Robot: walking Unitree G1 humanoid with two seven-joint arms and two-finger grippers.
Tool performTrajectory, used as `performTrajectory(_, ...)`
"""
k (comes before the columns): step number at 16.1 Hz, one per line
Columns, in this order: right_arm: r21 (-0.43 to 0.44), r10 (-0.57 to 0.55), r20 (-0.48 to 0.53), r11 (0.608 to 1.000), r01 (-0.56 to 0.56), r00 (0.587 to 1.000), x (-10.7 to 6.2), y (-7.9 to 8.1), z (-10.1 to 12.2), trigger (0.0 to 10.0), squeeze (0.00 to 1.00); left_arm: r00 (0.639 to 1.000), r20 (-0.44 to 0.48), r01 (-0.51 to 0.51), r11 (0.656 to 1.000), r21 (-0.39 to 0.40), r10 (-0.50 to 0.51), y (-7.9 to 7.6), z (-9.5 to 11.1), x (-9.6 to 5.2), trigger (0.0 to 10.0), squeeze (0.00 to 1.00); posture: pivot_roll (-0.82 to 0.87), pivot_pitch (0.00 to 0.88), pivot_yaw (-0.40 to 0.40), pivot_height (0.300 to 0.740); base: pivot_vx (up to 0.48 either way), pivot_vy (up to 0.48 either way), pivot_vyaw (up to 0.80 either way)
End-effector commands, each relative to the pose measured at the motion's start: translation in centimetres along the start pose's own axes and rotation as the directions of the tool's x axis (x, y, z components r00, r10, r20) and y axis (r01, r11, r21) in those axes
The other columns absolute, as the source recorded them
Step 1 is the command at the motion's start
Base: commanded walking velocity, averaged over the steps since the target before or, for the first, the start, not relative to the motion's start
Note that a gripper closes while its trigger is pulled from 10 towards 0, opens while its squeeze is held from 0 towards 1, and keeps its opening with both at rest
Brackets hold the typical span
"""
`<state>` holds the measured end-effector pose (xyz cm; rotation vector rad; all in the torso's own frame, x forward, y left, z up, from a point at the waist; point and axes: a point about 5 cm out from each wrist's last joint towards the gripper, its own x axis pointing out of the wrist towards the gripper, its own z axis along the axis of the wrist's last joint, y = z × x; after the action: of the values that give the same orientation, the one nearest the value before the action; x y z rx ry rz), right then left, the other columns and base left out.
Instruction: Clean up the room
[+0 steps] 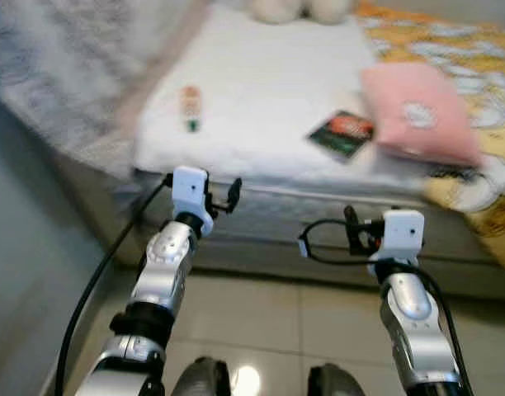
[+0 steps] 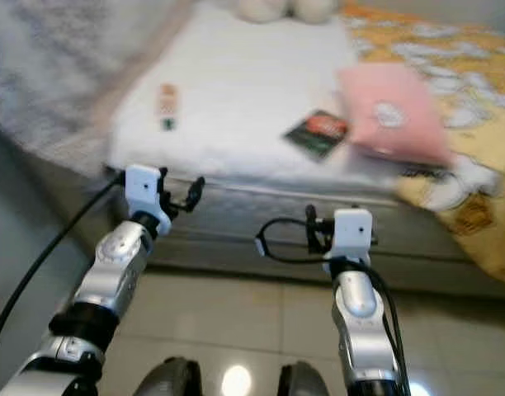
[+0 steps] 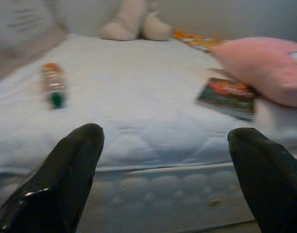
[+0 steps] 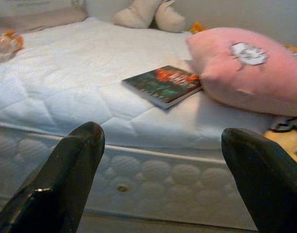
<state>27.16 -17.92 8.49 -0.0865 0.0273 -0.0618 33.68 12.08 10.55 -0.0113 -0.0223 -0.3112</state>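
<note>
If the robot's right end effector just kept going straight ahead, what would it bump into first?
Probably the book on the white mattress, with the pink pillow just beyond. Depth is unclear; if it runs low, the mattress edge comes first.

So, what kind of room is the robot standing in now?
Most likely a bedroom. A bed with a bare white mattress fills the scene, a pink pillow lies on it, and a soft toy sits at its far end.

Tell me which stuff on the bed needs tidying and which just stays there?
To tidy: the bottle, the book.
Probably stays: the pink pillow, the plush toy, the yellow blanket, the mattress.
</note>
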Motion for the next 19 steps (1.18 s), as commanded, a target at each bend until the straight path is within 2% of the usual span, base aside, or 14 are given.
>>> performTrajectory(1, 0.014, -0.001, 0.004, 1.0, 0.001, 1.0, 0.2, -0.4, 0.1, 10.0, 0.0, 1.0, 0.002, 0.02, 0.999, 0.032, -0.02, -0.8, 0.1, 0.3, 10.0, 0.0, -0.01, 0.0, 0.024, 0.678, 0.0, 0.0, 0.0)
performTrajectory(8, 0.028, -0.003, 0.0, 1.0, 0.003, 1.0, -0.2, -0.5, 0.0, 10.0, 0.0, 0.999, -0.007, 0.043, 0.998, 0.051, -0.043, -1.1, 0.0, 0.3, 10.0, 0.0, -0.02, 0.0, 0.031, 0.738, 0.0, 0.0, 0.0)
performTrajectory(12, 0.018, 0.022, -0.018, 1.0, -0.022, 1.0, -0.8, -0.2, -0.6, 10.0, 0.0, 1.0, -0.013, -0.005, 1.0, 0.027, 0.006, -0.4, -0.2, -0.1, 10.0, 0.0, -0.01, 0.0, 0.024, 0.74, 0.0, 0.0, 0.0)
performTrajectory(13, 0.016, 0.023, -0.02, 1.0, -0.023, 1.0, -0.9, -0.3, -0.8, 10.0, 0.0, 1.0, -0.023, 0.0, 1.0, -0.022, -0.001, -0.4, -0.5, -0.2, 10.0, 0.0, -0.01, 0.0, 0.023, 0.74, 0.0, 0.0, 0.0)
performTrajectory(15, 0.012, 0.039, -0.011, 0.999, -0.039, 0.999, -0.8, 0.0, -0.7, 10.0, 0.0, 0.999, -0.024, -0.039, 0.999, -0.016, 0.038, 0.0, -0.5, -0.3, 10.0, 0.0, -0.01, 0.0, 0.024, 0.74, 0.48, 0.0, 0.0)
performTrajectory(19, 0.011, 0.039, -0.005, 0.999, -0.039, 0.999, -0.4, 0.0, -0.4, 10.0, 0.0, 0.999, -0.024, -0.049, 0.998, -0.032, 0.049, 0.2, -0.3, 0.1, 10.0, 0.0, -0.02, 0.0, 0.027, 0.74, 0.48, 0.0, 0.0)
